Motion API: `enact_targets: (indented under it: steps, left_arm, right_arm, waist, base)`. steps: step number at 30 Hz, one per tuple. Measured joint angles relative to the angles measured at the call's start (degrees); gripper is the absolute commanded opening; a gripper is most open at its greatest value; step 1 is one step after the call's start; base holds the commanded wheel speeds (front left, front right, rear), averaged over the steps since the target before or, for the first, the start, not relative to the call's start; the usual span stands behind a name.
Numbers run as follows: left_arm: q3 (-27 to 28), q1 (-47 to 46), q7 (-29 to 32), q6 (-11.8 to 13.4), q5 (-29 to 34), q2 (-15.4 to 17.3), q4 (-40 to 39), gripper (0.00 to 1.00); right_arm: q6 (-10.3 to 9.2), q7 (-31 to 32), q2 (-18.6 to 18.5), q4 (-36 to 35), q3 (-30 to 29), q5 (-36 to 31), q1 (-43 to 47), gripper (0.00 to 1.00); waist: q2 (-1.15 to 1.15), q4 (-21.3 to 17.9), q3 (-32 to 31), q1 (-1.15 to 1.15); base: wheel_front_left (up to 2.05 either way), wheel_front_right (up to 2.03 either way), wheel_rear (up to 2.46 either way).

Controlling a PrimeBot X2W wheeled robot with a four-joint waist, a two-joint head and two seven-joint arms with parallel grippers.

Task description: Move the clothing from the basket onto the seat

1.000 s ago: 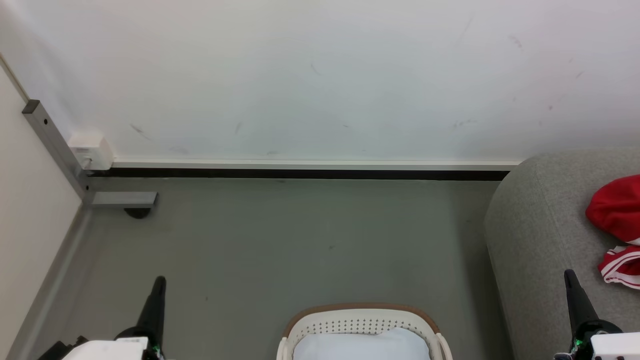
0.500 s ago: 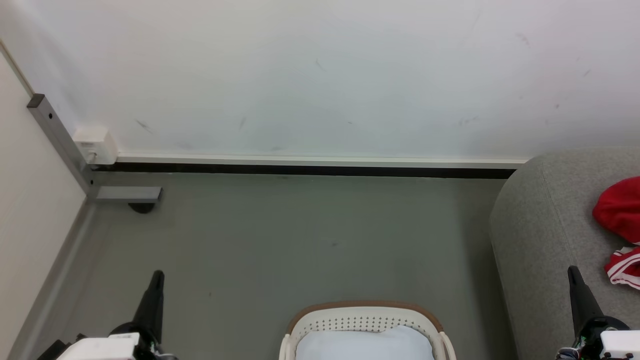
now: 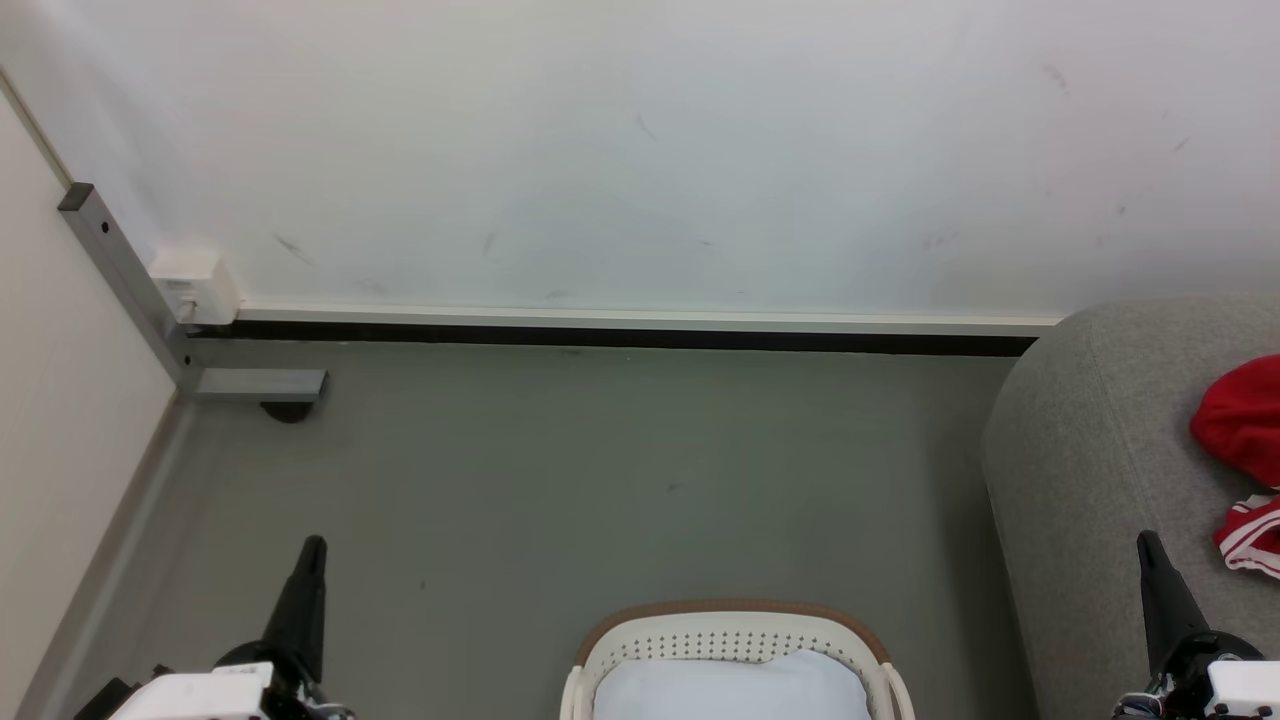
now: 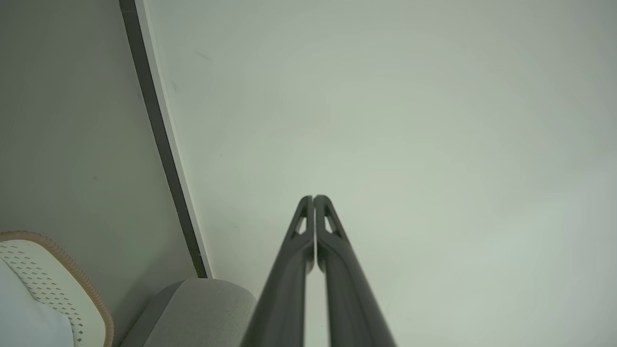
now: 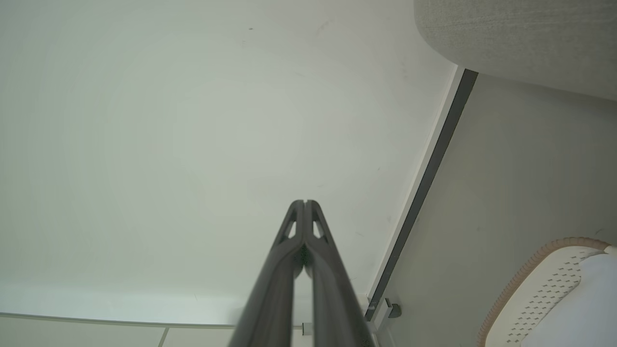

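Once judged from the present layout, treat the transfer as apparently complete. Locate the clothing (image 3: 1238, 428) on top of the seat (image 3: 1090, 450), bunched in red folds with white stripe trim at the lower fold and cut off by the right edge of the head view. Confirm no contact between it and either claw.

Inspect the left claw (image 3: 314, 546): fingers pressed together tip to tip, gripping nothing, aimed at the wall (image 3: 640, 150) above the floor (image 3: 600, 470). Inspect the right claw (image 3: 1146, 543): likewise closed on nothing, seen against the near side of the seat, close to the clothing but apart from it.

Read this posture as a parked one. Expect both claws held low and wide, one on each side of the basket (image 3: 735, 610), most likely to stay clear of basket and seat and to leave the head camera an open look at the result.

Find the basket on the floor between the claws, beside the seat and well apart from the wall. Note a pale bluish-white item (image 3: 725, 690) inside; cannot tell whether cloth or liner. Record no red within the visible part of the basket.
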Motion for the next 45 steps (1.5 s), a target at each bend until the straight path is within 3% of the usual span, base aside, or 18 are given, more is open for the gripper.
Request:
enact_targets:
  steps: [45]
  left_arm:
    - [0.0,0.0,0.0,0.0,0.0,0.0,0.0,0.0]
  right_arm:
    - [0.0,0.2,0.1,0.0,-0.2,0.0,0.0,0.0]
  waist:
    - [0.0,0.0,0.0,0.0]
  base:
    - [0.0,0.0,0.0]
